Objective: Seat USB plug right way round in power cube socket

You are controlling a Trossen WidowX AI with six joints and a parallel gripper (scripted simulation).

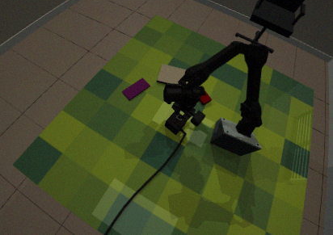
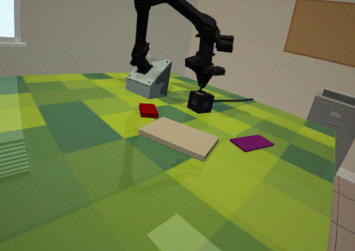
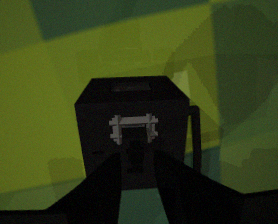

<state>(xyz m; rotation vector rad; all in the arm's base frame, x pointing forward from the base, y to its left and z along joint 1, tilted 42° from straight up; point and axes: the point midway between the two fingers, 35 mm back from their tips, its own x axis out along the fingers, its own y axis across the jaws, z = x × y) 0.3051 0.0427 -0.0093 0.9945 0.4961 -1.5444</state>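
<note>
The black power cube stands on the table, with a cable running from it. On its top, a pale socket frame shows in the wrist view. A dark shape that looks like the USB plug shows at the frame's near side, between the fingertips. How deep it sits and which way round it is cannot be made out. My gripper points down just over the cube's top. Its fingers are parted a little, one on each side of the dark shape, with a gap between them.
A red block, a beige slab and a thin purple slab lie near the cube. The arm stands on a grey wedge-shaped base.
</note>
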